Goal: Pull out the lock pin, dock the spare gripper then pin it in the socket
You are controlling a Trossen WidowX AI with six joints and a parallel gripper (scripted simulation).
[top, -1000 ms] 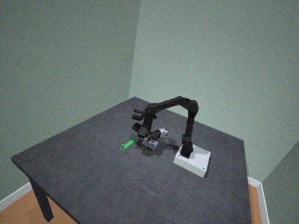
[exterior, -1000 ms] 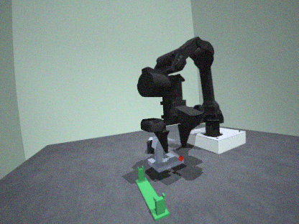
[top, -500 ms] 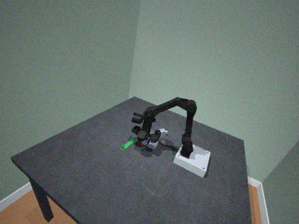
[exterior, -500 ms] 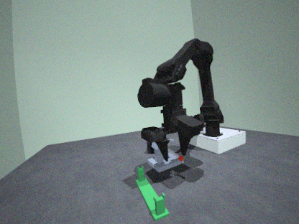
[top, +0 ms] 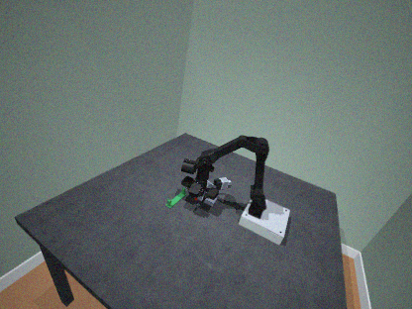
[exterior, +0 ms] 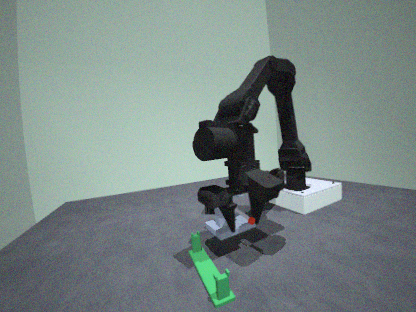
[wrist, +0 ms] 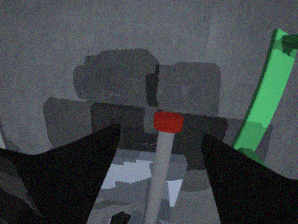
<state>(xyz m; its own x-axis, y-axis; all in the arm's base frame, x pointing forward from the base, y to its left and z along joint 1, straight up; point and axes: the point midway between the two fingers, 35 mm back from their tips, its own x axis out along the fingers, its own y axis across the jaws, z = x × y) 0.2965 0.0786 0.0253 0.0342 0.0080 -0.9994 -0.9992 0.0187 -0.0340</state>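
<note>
Lighting dim, greenish on walls; dark overlapping shadows on tabletop [top: 149, 218] [exterior: 125, 260] [wrist: 240, 30] under the arm [top: 233, 146] [exterior: 287, 110]; all three views grainy, edges slightly soft, no strong glare, wrist view darkest, light source out of frame

Dark grey counter [top: 149, 238] [exterior: 125, 260] [wrist: 40, 30] here — green bracket [top: 176, 198] [exterior: 206, 271] [wrist: 267, 95] lying at nine o'clock from the white base block [top: 262, 232] [exterior: 320, 197], seen from the top.
</note>
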